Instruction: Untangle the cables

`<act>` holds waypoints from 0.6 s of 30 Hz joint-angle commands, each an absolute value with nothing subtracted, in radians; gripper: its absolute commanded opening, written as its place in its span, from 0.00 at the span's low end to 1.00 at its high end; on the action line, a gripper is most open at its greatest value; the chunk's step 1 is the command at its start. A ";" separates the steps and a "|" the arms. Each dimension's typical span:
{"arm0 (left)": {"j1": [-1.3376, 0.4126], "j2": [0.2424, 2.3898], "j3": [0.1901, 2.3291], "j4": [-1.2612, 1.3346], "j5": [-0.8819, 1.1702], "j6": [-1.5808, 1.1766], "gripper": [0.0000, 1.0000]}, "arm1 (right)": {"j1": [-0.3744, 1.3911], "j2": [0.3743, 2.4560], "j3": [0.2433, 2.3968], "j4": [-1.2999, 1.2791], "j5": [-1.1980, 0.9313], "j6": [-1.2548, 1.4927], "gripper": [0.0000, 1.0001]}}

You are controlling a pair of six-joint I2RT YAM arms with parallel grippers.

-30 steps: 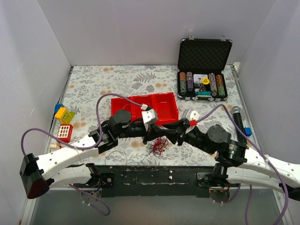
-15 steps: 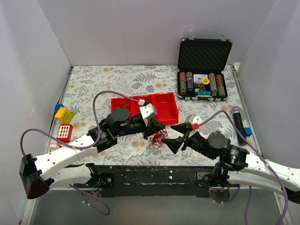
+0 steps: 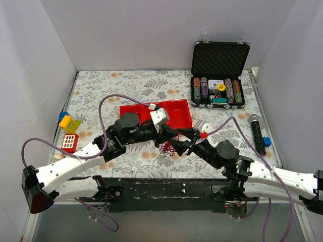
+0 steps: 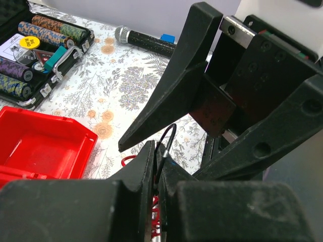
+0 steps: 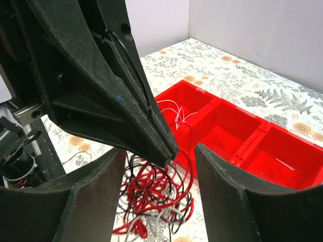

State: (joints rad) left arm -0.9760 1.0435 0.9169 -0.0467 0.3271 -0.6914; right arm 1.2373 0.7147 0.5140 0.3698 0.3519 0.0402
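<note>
The cables are a tangle of thin red, black and white wires hanging above the flowered table, just in front of the red tray. My left gripper is shut on a black cable that loops up from between its fingers, and the bundle hangs below them. My right gripper faces it, open. Its two fingers stand on either side of the left gripper's closed tip, above the tangle, with the held cable between them. A few white wires lie in the tray's left compartment.
A red three-compartment tray sits right behind the grippers. An open black case of poker chips stands at the back right. A microphone lies by the right wall, and toy bricks by the left.
My right gripper opened, pulled back to the right, then came in again around the left gripper's tip. The left gripper stayed shut on the cable and shifted slightly right and up.
</note>
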 commanded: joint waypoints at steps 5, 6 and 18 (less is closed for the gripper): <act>-0.974 1.054 0.983 -0.060 0.368 -0.722 0.00 | 1.241 0.834 0.471 0.601 0.371 0.067 0.57; -0.974 1.054 0.995 -0.061 0.368 -0.732 0.00 | 1.241 0.844 0.454 0.621 0.370 0.075 0.55; -0.962 1.103 1.224 -0.060 0.416 -0.828 0.00 | 1.243 0.877 0.246 0.650 0.390 0.241 0.44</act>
